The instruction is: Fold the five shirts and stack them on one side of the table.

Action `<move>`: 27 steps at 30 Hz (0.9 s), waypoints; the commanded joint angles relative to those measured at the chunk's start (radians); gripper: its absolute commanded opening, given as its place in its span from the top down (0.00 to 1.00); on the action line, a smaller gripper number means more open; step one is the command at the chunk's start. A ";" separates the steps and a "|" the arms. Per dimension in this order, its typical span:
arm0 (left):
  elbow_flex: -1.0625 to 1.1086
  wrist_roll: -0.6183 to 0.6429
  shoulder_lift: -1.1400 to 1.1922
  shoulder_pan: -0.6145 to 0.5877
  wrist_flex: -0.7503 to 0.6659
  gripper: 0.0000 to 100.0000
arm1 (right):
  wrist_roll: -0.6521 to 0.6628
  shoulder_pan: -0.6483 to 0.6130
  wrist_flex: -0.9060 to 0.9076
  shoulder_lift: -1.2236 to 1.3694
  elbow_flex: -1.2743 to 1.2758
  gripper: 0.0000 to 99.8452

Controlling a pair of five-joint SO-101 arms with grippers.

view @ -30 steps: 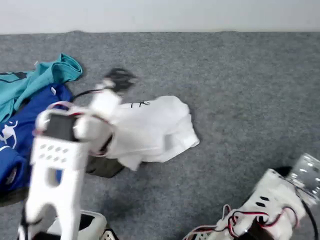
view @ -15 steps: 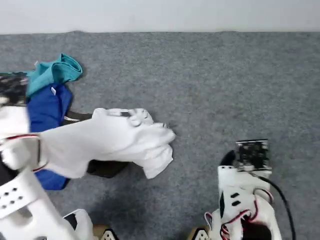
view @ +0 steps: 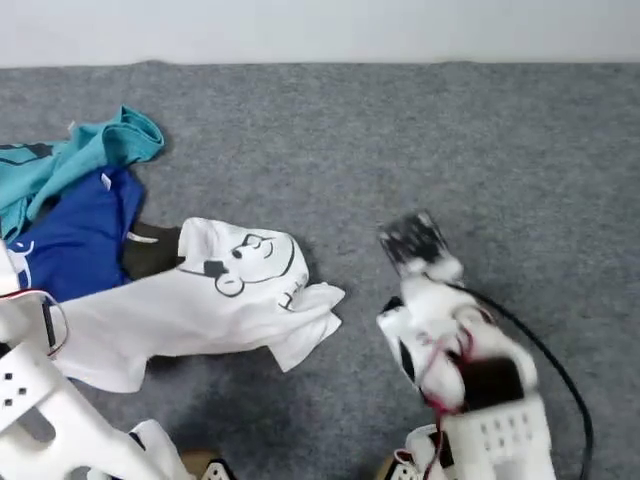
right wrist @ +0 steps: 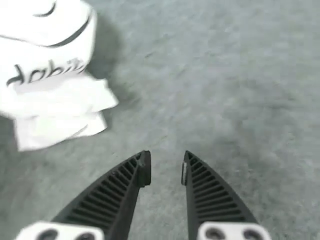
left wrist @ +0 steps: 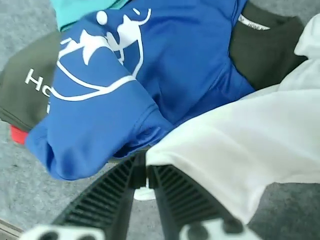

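L gripper was clamped on white shirt edge, prob. hem, just beside blue shirt. R gripper hung part-open, empty, well apart from blue shirt. White shirt looked soft, limp, light; best pinched at corners.

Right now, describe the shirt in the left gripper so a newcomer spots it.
On the grey table, shirts are heaped by the left arm. The white shirt stretches from that heap toward the middle, one edge in the left gripper. Beside a teal shirt, a blue shirt and a dark shirt, it alone is white, with a black line drawing.
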 commanded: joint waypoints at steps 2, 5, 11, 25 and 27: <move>0.019 -0.003 -0.021 -0.003 -0.041 1.00 | 0.061 -0.090 -0.012 0.295 -0.189 0.88; 0.021 -0.003 -0.023 -0.005 -0.037 1.00 | 0.150 -0.160 -0.012 0.426 -0.282 0.88; 0.021 -0.003 -0.023 -0.005 -0.040 1.00 | 0.164 -0.325 -0.021 0.616 -0.422 0.88; 0.024 -0.003 -0.018 -0.002 -0.040 1.00 | 0.170 -0.397 -0.174 1.132 -0.706 0.94; 0.024 -0.003 -0.023 -0.002 -0.037 1.00 | 0.172 -0.358 -0.232 1.221 -0.802 0.98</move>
